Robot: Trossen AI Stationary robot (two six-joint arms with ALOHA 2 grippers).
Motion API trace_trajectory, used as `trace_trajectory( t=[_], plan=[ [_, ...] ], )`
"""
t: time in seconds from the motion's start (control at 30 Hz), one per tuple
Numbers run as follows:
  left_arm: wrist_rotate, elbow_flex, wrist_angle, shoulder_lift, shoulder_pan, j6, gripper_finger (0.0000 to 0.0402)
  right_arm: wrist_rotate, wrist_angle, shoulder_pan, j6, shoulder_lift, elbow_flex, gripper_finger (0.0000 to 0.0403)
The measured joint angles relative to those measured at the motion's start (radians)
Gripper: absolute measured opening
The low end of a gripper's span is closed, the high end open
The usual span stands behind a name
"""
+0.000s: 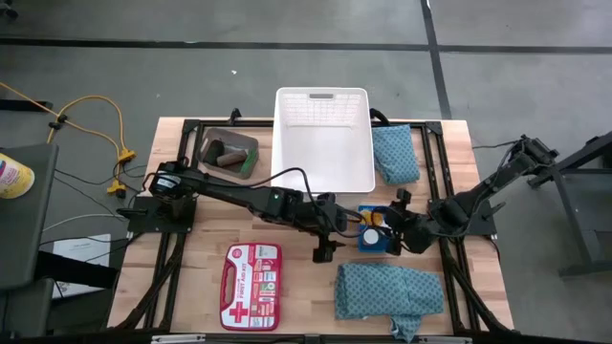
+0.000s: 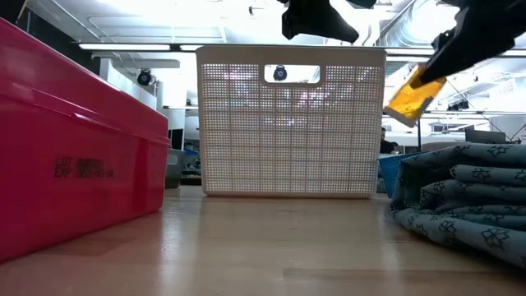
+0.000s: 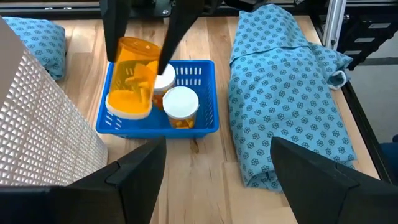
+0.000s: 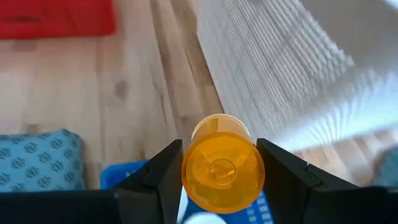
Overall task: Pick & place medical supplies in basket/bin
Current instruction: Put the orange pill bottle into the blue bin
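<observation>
Starting at my far left on the wooden counter (image 1: 201, 272), I see the small grey bin (image 1: 228, 153) with dark rolls (image 1: 224, 151) and a green piece (image 1: 248, 164) inside it, and nearer the front edge a red first aid kit (image 1: 250, 286) lying flat. Next comes the white latticed basket (image 1: 323, 139), standing at the back middle. My left claw (image 1: 323, 252) hovers high just in front of it, fingers spread with nothing between them, looking at the blue tray (image 3: 198, 121). That tray holds white-capped bottles (image 3: 180, 104) (one cap plainly, a second half hidden). My right claw (image 4: 219, 171) has an orange bottle (image 4: 222, 169) pinched between its fingers, held up off the tray; from the low camera the bottle (image 2: 417, 93) hangs tilted in the air just right of the basket wall. One teal patterned cloth (image 1: 394, 153) lies folded beside the basket's right side, and the other, larger cloth (image 1: 387, 291) sits at the front right, just in front of the tray.
</observation>
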Motion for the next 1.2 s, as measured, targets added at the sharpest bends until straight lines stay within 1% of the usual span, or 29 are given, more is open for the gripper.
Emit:
trace_trajectory(
  t=[0.1, 0.37, 0.6, 0.9, 1.2],
  plan=[
    [0.000, 0.000, 0.000, 0.000, 0.000, 0.001, 0.0281, 0.001, -0.055, 0.016, 0.067, 0.000, 0.000, 0.0166],
    [0.000, 0.000, 0.000, -0.001, 0.000, 0.001, 0.0281, 0.001, -0.081, 0.030, 0.076, 0.003, 0.000, 0.0166],
    [-0.001, 0.000, 0.000, -0.001, 0.000, 0.001, 0.0281, 0.000, -0.098, 0.029, 0.127, 0.051, 0.000, 0.0168],
    [-0.001, 0.000, 0.000, -0.001, 0.000, 0.001, 0.0281, -0.004, -0.098, 0.029, 0.156, 0.136, 0.000, 0.0169],
    [-0.001, 0.000, 0.000, -0.001, 0.000, 0.001, 0.0281, -0.012, -0.073, 0.029, 0.156, 0.151, 0.000, 0.0169]
  ],
)
